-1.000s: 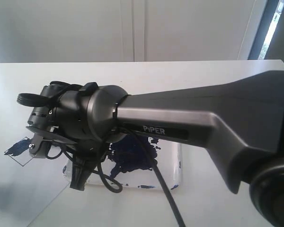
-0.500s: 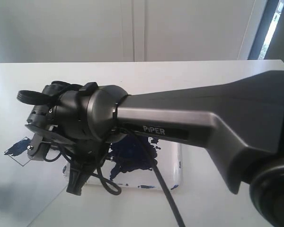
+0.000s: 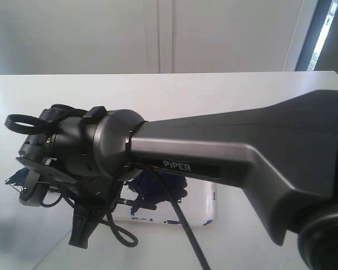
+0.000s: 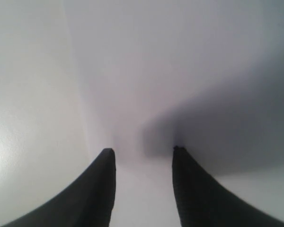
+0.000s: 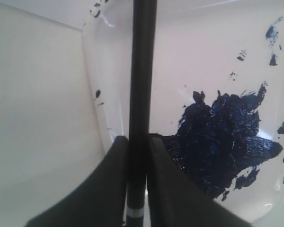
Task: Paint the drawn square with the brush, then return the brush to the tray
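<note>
So my right fingers point(image 5: 104, 189) look like matt black plastic, a bit grainy, zero shine. The brush point(image 5: 143, 71) is a smooth black stick with a soft satin sheen, plus one pale shiny band on it. The tray point(image 5: 199, 52) is glossy white plastic and catches highlights along its rim. The paint blot point(image 5: 217, 142) in it looks wet, thick and ridged, a dark blue with a gloss. The surface point(image 3: 214, 90) is smooth white and slightly reflective. My arm casing point(image 3: 242, 140) is dark grey with a dull satin finish, and the cable point(image 3: 183, 225) looks like smooth black rubber. My left fingers point(image 4: 90, 198) are the same matt black.
</note>
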Available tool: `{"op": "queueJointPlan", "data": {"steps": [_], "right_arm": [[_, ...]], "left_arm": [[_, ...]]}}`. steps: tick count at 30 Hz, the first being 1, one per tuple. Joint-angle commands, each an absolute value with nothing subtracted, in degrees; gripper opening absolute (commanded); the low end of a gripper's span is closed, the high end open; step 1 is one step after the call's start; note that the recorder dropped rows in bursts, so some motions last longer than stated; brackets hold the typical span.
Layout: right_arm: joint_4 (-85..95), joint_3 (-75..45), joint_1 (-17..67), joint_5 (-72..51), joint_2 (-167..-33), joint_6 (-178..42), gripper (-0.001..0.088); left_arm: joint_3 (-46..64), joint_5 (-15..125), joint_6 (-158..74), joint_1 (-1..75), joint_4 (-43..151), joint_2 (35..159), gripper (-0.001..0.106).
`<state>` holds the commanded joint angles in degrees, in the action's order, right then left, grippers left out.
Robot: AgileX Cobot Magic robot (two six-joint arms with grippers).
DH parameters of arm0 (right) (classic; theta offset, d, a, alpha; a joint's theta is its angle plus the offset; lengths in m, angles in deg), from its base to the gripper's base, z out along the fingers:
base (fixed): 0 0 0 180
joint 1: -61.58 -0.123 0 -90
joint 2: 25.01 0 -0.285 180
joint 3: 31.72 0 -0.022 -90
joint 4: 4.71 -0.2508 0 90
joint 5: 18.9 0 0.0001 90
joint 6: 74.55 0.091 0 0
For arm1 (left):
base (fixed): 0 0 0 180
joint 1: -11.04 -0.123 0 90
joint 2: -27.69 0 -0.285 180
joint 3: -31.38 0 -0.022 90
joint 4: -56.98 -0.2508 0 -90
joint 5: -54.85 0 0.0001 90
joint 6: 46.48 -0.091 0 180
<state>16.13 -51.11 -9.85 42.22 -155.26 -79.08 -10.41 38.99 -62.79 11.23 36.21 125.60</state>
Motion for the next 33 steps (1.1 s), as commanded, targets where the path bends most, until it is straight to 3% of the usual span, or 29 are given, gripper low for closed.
{"op": "queueJointPlan", "data": {"steps": [33], "right_arm": [[24.94, -51.11, -9.72, 45.87, -155.26, -72.80, 0.0000]], "left_arm": [[-10.41, 38.65, -62.79, 11.23, 36.21, 125.60, 0.046]]}}
